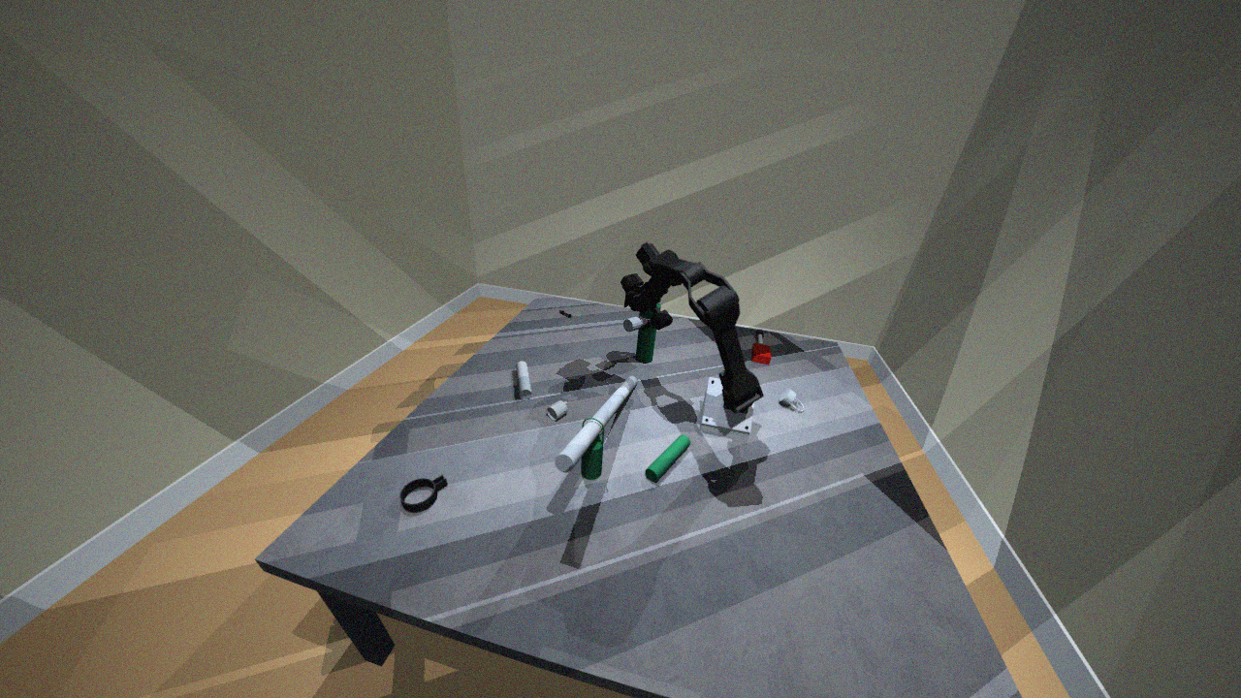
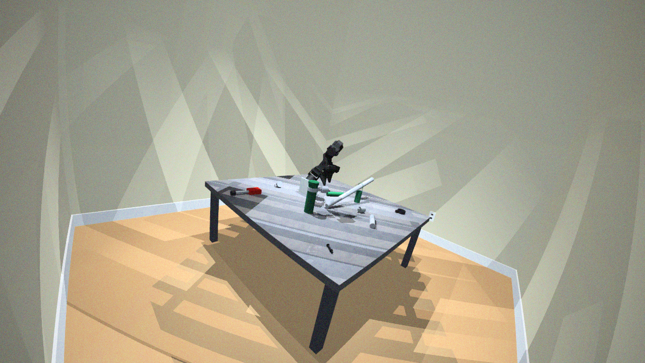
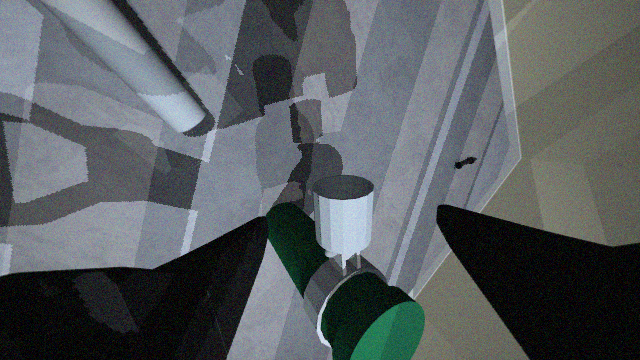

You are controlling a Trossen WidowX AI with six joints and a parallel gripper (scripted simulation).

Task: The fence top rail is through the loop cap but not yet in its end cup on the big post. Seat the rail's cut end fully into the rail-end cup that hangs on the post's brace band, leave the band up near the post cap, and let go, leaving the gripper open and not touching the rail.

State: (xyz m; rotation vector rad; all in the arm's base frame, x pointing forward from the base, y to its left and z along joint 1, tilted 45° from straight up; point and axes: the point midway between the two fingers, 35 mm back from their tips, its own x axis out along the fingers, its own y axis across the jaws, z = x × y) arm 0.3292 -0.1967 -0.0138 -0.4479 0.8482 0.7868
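Note:
The white rail [image 1: 598, 424] [image 2: 350, 193] [image 3: 150, 75] runs through the loop cap on the short green post [image 1: 591, 461] [image 2: 358, 197]. It slopes down, its cut end low near the table, outside the end cup. The end cup [image 1: 634, 324] [image 2: 324, 190] [image 3: 344, 227] is empty and hangs on the band [image 2: 311, 190] [image 3: 320, 287], high on the big green post [image 1: 645, 349] [image 2: 309, 203] [image 3: 295, 245]. My gripper [image 1: 649, 310] [image 2: 327, 179] [image 3: 350, 218] is open and empty, above the cup and post; the cup shows between its fingertips in the wrist view. The arm hides the band in the top view.
A green tube [image 1: 668, 458] lies near the short post. A white tube [image 1: 524, 380] [image 2: 372, 221], a loose white cup [image 1: 556, 410] [image 2: 361, 209], a black clamp [image 1: 440, 482] [image 2: 399, 211], a red tool [image 1: 761, 354] [image 2: 253, 190] and a small black part [image 2: 329, 248] [image 3: 465, 162] lie around.

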